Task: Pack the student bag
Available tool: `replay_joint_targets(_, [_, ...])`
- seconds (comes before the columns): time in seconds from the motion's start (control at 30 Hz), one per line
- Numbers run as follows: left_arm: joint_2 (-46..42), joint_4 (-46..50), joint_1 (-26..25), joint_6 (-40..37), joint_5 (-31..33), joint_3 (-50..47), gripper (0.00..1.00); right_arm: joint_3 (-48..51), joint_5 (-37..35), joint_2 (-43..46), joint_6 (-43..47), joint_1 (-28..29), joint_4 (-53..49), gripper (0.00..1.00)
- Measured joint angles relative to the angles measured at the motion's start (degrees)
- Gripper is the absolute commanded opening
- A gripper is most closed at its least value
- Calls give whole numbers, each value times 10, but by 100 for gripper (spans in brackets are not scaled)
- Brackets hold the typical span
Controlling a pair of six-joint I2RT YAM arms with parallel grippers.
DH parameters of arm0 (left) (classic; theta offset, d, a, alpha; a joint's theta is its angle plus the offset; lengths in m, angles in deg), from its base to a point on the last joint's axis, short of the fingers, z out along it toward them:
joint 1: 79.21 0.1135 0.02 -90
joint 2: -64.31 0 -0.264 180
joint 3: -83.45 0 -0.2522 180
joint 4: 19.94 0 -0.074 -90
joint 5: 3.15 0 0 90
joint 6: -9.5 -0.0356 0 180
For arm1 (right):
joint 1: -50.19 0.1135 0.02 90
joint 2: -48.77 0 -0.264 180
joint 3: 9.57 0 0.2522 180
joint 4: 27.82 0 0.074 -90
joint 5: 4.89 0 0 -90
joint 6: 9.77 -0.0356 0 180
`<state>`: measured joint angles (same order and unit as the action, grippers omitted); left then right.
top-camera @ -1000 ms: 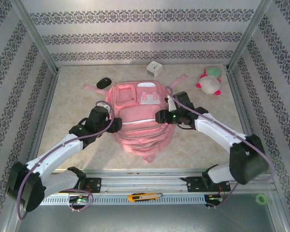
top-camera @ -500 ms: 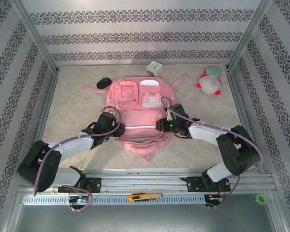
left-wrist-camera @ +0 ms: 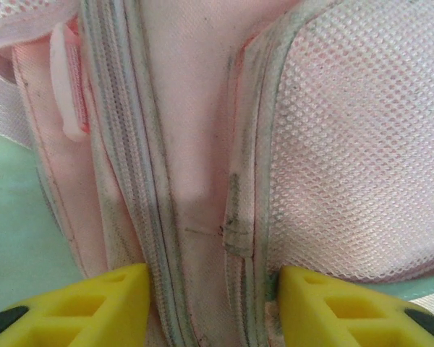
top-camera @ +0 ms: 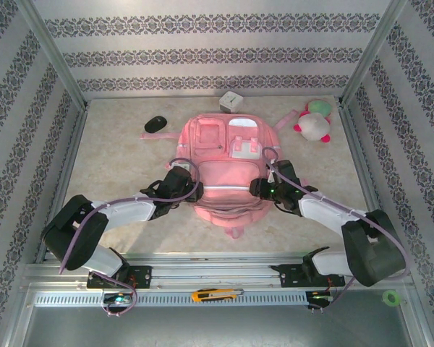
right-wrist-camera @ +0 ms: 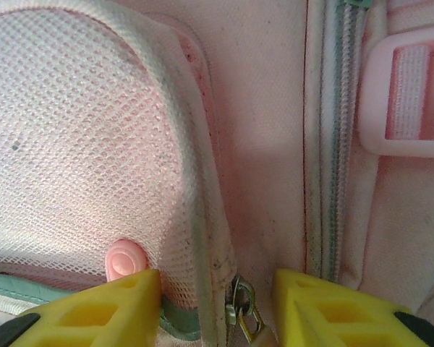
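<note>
Two arms (top-camera: 123, 211) are stretched low over the counter (top-camera: 116, 155), left fingers (left-wrist-camera: 79, 303) and right fingers (right-wrist-camera: 94, 307) part open at the sides of one student bag (top-camera: 228, 173).

Open table (top-camera: 108, 166) either side of student bag (top-camera: 224, 170)

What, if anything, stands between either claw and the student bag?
Nothing visible. The left claw and right claw sit at opposite sides of the student bag, and both wrist views show its fabric directly between their fingers.
</note>
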<state>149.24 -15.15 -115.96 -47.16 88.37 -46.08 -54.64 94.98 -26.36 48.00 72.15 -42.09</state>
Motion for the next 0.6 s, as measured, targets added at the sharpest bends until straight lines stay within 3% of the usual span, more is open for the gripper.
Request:
replay_joint_targets(0.13, [-5,10,0,-8,10,4,56,0,0,20,0,-1,-15,46])
replay_joint_targets(0.33, [-58,63,3,-43,40,28,71,-9,5,85,17,-22,-88,56])
replay_joint_targets(0.6, [-268,111,49,-160,159,57,87,-105,-6,248,90,-118,-184,65])
